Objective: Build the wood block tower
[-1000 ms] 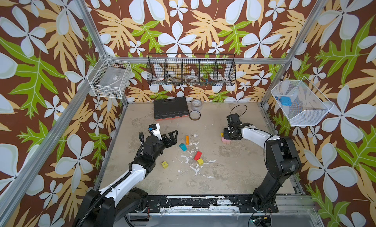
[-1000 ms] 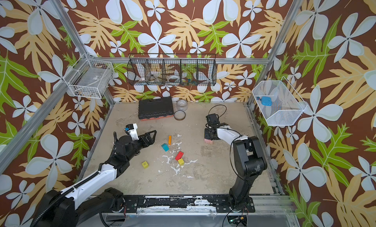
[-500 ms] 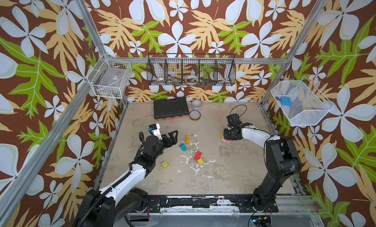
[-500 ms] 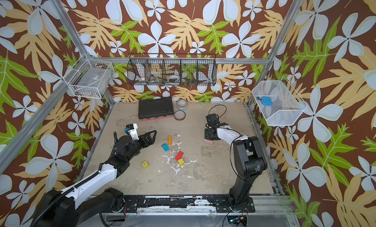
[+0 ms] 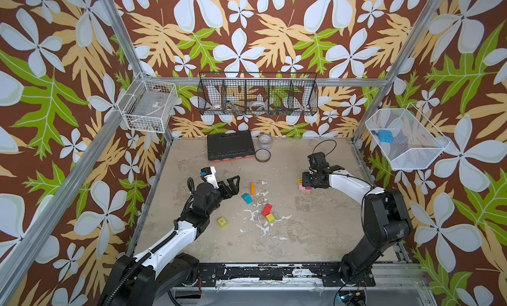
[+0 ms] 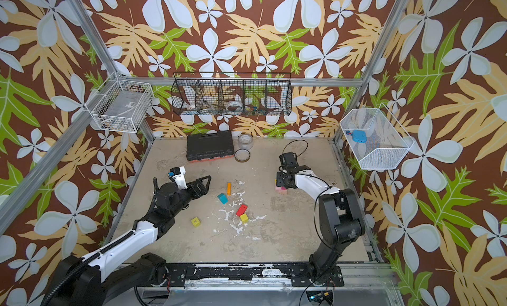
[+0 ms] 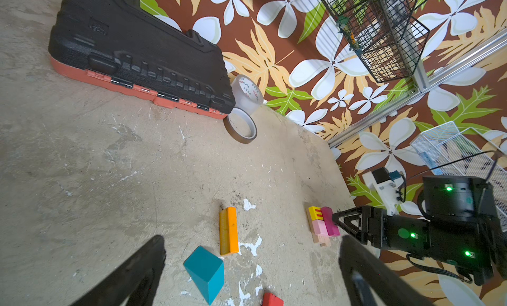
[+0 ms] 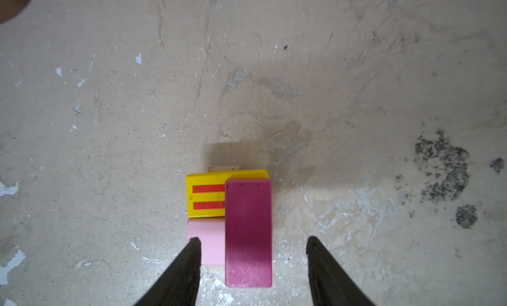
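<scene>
The right claw [image 8: 252,238] stood part-open astride the magenta block [image 8: 248,230], jaws clear, its long axis parallel to them; the left claw [image 7: 252,238] gaped wide, well away.

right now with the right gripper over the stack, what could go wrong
The magenta block sits off-centre, reaching past the pink block; a right gripper finger could clip it when lifting away and topple it. The open left gripper faces the teal block beside the orange plank; closing may nudge the plank.
</scene>
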Robot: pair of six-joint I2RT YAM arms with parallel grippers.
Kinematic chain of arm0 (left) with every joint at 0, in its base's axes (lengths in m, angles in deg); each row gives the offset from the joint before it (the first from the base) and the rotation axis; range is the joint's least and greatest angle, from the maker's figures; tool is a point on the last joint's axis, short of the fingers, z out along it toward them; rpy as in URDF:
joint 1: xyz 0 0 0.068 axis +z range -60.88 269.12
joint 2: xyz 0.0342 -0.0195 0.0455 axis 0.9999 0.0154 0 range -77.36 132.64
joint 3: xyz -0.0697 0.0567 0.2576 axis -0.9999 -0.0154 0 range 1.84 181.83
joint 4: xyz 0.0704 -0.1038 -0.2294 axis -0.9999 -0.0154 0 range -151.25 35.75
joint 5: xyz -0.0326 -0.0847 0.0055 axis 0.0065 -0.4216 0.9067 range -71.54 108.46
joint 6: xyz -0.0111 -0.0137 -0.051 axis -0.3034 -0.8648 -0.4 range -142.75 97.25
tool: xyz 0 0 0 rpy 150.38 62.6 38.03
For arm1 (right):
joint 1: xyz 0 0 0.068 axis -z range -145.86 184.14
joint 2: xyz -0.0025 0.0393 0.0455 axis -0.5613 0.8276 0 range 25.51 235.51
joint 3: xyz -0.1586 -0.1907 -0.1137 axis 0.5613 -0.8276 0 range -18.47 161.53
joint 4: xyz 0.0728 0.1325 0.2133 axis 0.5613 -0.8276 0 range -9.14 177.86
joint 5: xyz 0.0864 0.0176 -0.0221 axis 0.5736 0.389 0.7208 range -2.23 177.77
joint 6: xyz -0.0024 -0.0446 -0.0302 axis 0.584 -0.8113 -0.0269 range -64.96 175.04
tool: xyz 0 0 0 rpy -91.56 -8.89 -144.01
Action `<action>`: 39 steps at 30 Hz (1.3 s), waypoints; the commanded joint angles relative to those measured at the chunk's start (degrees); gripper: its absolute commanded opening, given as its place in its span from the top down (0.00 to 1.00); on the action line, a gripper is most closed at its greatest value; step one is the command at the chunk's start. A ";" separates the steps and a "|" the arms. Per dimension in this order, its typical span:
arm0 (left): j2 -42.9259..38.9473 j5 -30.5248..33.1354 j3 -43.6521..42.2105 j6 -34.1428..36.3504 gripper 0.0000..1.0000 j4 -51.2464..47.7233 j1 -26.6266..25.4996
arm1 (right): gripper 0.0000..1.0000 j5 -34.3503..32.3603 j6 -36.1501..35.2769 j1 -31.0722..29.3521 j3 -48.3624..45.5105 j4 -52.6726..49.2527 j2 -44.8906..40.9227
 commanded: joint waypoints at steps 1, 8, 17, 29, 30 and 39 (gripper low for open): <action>-0.35 -0.02 0.10 0.20 0.00 0.48 -0.10 | 0.34 -1.59 0.73 -0.09 -1.47 1.91 -3.64; -0.35 0.04 -0.15 0.28 0.00 0.76 -0.11 | 0.28 -0.63 4.73 -0.11 -5.91 3.24 -16.61; 0.02 2.35 -1.13 2.12 0.00 1.63 -0.19 | 0.06 6.34 11.41 -0.04 -21.88 18.14 -37.97; 2.85 -2.01 -2.94 12.94 0.00 12.10 -8.54 | 0.07 15.88 5.81 19.81 -26.23 30.67 -27.15; 3.83 -2.85 -2.66 12.95 0.00 12.26 -8.98 | 0.07 15.22 5.32 20.39 -25.41 30.19 -25.95; 10.85 2.31 3.93 14.29 0.06 1.29 -13.37 | 0.09 21.42 6.09 21.22 -23.72 35.54 -22.80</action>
